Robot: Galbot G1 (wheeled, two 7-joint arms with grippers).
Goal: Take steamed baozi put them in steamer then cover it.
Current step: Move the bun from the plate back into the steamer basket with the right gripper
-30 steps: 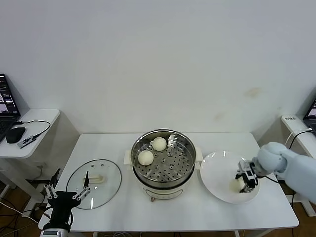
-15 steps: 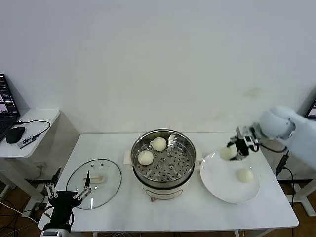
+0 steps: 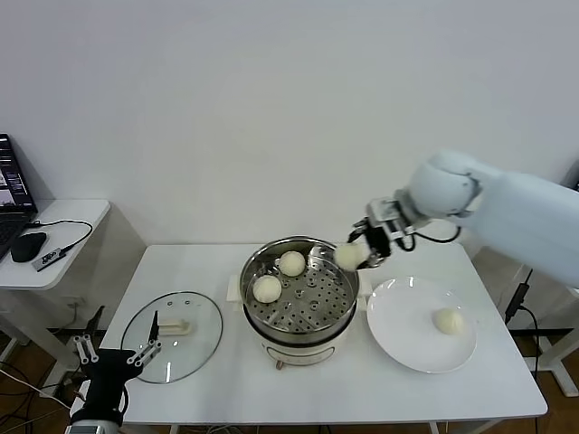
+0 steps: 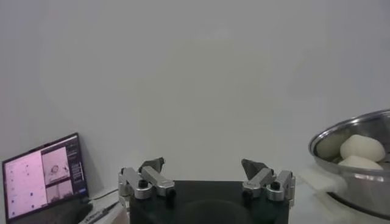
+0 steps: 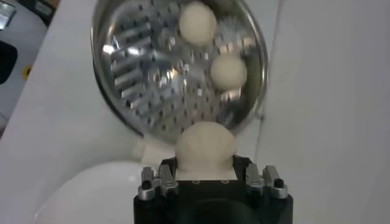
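Observation:
The steamer [image 3: 299, 332] stands mid-table with two steamed baozi [image 3: 267, 288] [image 3: 291, 263] on its perforated tray; the right wrist view shows them as the baozi [image 5: 198, 23] and the baozi [image 5: 228, 71]. My right gripper [image 3: 359, 251] is shut on a third baozi [image 3: 348, 256] [image 5: 205, 146], held in the air over the steamer's right rim. A fourth baozi [image 3: 447, 320] lies on the white plate [image 3: 398, 330]. The cover [image 3: 172, 334], clear glass with a cream handle, lies flat at the table's left. My left gripper [image 3: 116, 356] [image 4: 204, 173] waits open at the front left, near the cover's edge.
A side table [image 3: 63, 226] at the left carries a laptop, a mouse and cables. A second stand [image 3: 541, 226] is at the right, beyond the table's edge. In the left wrist view a laptop screen [image 4: 42, 175] is close by.
My right gripper lifted a baozi off the white plate and carried it up and left to the steamer's right rim. One baozi stays on the plate. The left arm barely moved.

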